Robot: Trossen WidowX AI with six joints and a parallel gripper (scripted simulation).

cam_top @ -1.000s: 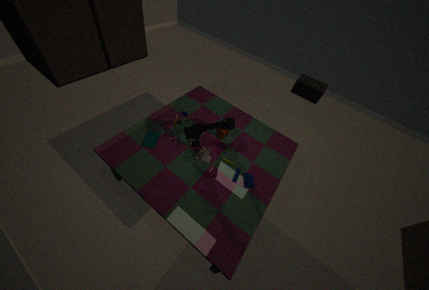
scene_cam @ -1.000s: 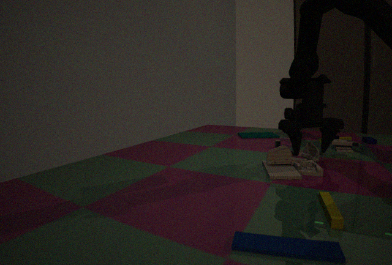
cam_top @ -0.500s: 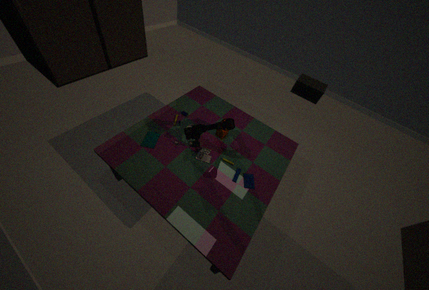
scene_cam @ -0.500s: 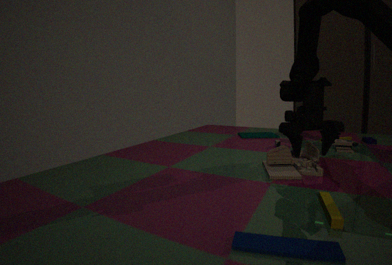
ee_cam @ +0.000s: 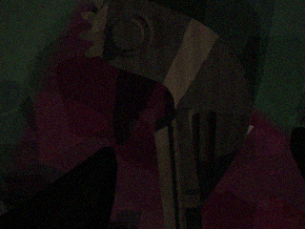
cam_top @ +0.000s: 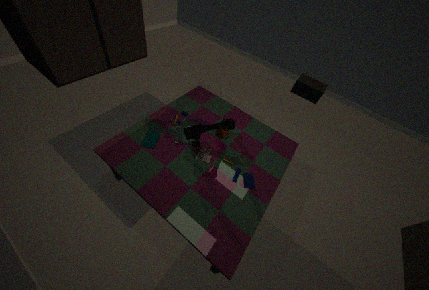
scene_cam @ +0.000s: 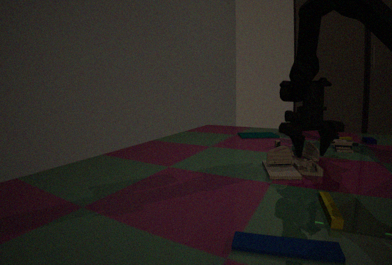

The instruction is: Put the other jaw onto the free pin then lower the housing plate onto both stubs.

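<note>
The black gripper point(cam_top: 195, 144) point(scene_cam: 310, 155) point(ee_cam: 205, 148) points down with its fingers apart. Between them, in the wrist view, lies a pale wooden jaw with gear teeth along one end point(scene_cam: 312, 151) point(ee_cam: 224, 72); a round feature shows beside the teeth, but whether it sits on a pin I cannot tell. In the exterior view this piece leans up behind a low wooden assembly, in line with the gap between the fingertips. Whether either finger touches it is too dark to tell.

Just beside the jaw is a flat, pale wooden slab point(cam_top: 204, 155) point(scene_cam: 283, 172), with an upright, slope-topped wooden piece point(scene_cam: 280, 155) at its back edge. Which of these is the housing plate I cannot tell. Farther back, a small stack of pale wooden pieces point(scene_cam: 342, 145) sits near a yellow bar and a small dark blue block point(cam_top: 184, 113) point(scene_cam: 369, 140).

Well apart from the gripper, a flat teal slab point(cam_top: 150, 139) point(scene_cam: 258, 135) lies on the magenta and green checkered table point(cam_top: 162, 189) point(scene_cam: 152, 192). Toward the exterior camera lie a long yellow bar point(cam_top: 228, 161) point(scene_cam: 331, 211) and, nearer still, a long blue bar point(cam_top: 236, 175) point(scene_cam: 286, 248). The top view shows a wider blue slab point(cam_top: 249, 181) just beside that blue bar.
</note>
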